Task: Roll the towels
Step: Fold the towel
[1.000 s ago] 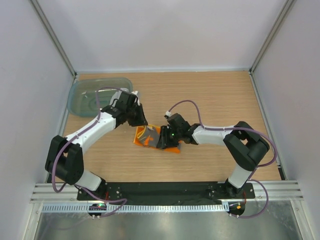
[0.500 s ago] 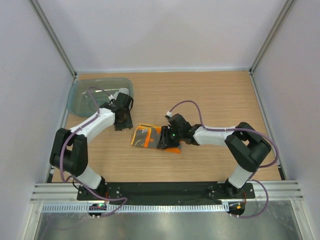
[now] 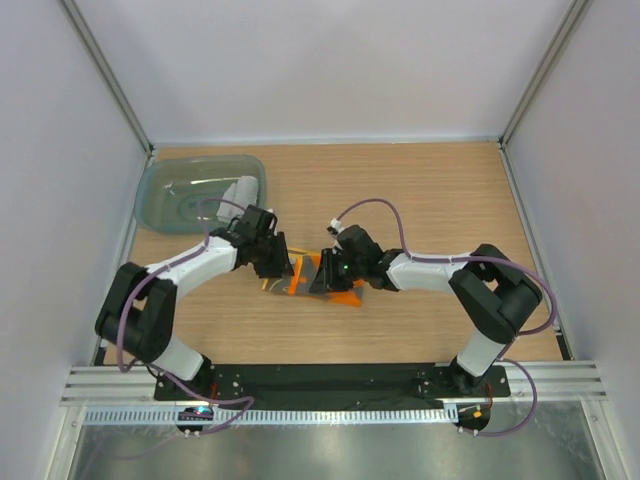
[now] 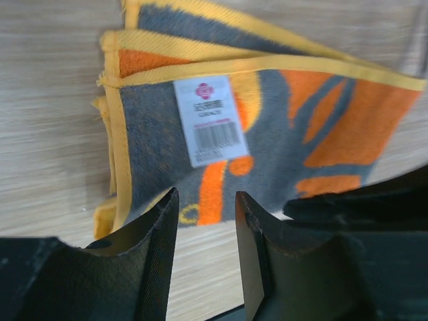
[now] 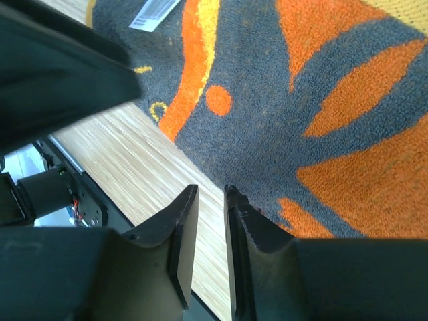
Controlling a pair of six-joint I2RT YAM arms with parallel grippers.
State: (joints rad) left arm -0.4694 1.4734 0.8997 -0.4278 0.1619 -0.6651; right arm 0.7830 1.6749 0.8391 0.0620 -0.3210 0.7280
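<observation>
My two arms met over the small bright orange cloth towel with a grey patterned face. It lay folded flat near the middle of the wooden counter, with its yellow-hemmed layers stacked at the left end. I judged that I had come in from both ends so that one side could pin the cloth while the other started the roll.

My left end effector hung low at the towel's left end, jaws partly apart with nothing between them. The near hem lay just beyond its fingertips, and the white printed label a little further on. My right end effector sat over the towel's near edge, toward the right. Its jaws were parted only by a slim gap that showed bare wood beside the cloth's edge, and they held nothing that I could see.

The light grey towel roll lay well apart, in the translucent teal plastic tub at the far left corner.
</observation>
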